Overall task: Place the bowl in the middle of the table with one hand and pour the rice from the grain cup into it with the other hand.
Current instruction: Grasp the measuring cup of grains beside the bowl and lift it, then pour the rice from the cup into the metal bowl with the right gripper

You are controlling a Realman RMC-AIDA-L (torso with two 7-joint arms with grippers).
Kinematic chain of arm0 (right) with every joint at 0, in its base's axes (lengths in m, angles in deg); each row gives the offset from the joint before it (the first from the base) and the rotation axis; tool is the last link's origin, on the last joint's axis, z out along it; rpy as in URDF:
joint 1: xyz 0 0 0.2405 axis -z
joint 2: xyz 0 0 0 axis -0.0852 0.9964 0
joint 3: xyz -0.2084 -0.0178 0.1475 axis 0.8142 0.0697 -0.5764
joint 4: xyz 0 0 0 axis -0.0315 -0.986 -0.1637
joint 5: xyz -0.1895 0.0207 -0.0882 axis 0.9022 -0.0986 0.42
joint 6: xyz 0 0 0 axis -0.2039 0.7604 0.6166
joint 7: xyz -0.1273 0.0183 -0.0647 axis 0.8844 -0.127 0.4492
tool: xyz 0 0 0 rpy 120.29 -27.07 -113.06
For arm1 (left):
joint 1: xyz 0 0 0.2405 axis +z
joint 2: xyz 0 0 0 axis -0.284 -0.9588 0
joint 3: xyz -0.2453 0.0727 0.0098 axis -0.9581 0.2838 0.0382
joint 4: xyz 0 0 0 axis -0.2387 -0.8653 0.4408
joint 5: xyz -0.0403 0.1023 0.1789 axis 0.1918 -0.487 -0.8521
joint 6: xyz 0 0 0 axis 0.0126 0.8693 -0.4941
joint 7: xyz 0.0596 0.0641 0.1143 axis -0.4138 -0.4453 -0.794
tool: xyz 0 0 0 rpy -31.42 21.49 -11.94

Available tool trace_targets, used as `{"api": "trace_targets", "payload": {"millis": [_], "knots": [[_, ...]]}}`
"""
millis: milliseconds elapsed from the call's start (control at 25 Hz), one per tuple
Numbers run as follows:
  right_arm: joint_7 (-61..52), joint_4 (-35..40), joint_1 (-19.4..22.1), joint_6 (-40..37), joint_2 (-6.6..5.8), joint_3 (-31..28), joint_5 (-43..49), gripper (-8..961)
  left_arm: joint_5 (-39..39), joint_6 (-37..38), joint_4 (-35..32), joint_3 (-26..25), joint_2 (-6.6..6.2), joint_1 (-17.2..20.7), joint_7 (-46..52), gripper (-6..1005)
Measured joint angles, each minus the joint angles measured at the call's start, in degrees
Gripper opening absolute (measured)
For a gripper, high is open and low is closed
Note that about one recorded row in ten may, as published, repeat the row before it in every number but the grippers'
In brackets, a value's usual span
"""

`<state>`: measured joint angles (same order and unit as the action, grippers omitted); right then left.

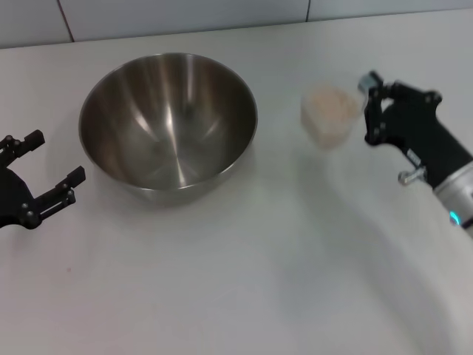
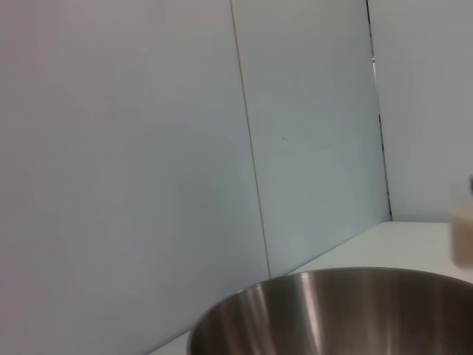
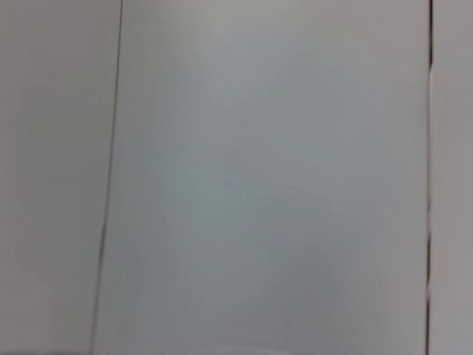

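Note:
The steel bowl (image 1: 168,126) stands on the white table (image 1: 259,281), left of the middle, and it is empty inside. My left gripper (image 1: 55,157) hovers open just left of the bowl, not touching it. The bowl's rim (image 2: 332,310) also fills the lower part of the left wrist view. The clear grain cup (image 1: 330,115), full of pale rice (image 1: 329,103), is held in the air to the right of the bowl. My right gripper (image 1: 369,109) sits at the cup's right side with its fingers closed on it. The cup shows as a pale blur (image 2: 464,233) in the left wrist view.
A grey panelled wall (image 1: 185,15) runs along the table's far edge. Bare tabletop lies in front of the bowl and cup. The right wrist view shows only wall panels (image 3: 259,185).

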<state>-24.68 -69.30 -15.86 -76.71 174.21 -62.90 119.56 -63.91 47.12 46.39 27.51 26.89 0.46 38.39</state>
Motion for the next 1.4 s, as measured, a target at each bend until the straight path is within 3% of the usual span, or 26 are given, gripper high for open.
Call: {"api": "trace_targets", "payload": {"millis": [240, 360, 560, 600, 640, 760, 800, 880, 920, 1400], "knots": [[11.9, -2.7, -8.3, 2.1, -0.03, -3.0, 0.0, 15, 0.0, 0.0, -1.0, 0.8, 0.17, -0.1, 1.1, 814], [20.2, -5.6, -12.2, 7.9, 0.05, -2.9, 0.0, 17, 0.0, 0.0, -1.5, 1.2, 0.29, -0.1, 1.5, 814], [38.1, -11.9, -15.1, 18.0, 0.07, -2.3, 0.3, 19, 0.0, 0.0, -1.8, 1.6, 0.29, -0.1, 1.9, 815], [46.4, -12.8, -15.8, 20.5, 0.19, -0.8, 0.4, 20, 0.0, 0.0, -2.1, 1.9, 0.29, 0.0, 2.1, 815], [46.4, -12.8, -15.8, 20.5, 0.19, -0.8, 0.4, 20, 0.0, 0.0, -2.3, 2.1, 0.29, 0.0, 2.2, 815], [60.7, -14.0, -16.2, 23.8, 0.32, 2.9, 0.5, 22, 0.0, 0.1, -3.0, 2.7, 0.28, 0.0, 2.8, 814], [70.9, -15.0, -16.0, 25.7, 0.47, 4.4, 0.5, 23, 0.0, 0.1, -3.4, 3.0, 0.27, -0.1, 3.3, 814], [74.1, -15.5, -15.9, 26.4, 0.51, 4.7, 0.5, 24, 0.0, 0.1, -3.6, 3.1, 0.27, -0.1, 3.5, 814], [81.0, -16.4, -15.6, 27.5, 0.54, 5.6, 0.5, 24, 0.0, 0.1, -4.0, 3.3, 0.29, -0.3, 3.8, 814], [103.9, -19.1, -14.9, 27.3, 0.51, 11.3, 2.9, 31, 0.0, 0.0, -4.1, 3.7, 0.45, -0.8, 3.9, 815]]}}
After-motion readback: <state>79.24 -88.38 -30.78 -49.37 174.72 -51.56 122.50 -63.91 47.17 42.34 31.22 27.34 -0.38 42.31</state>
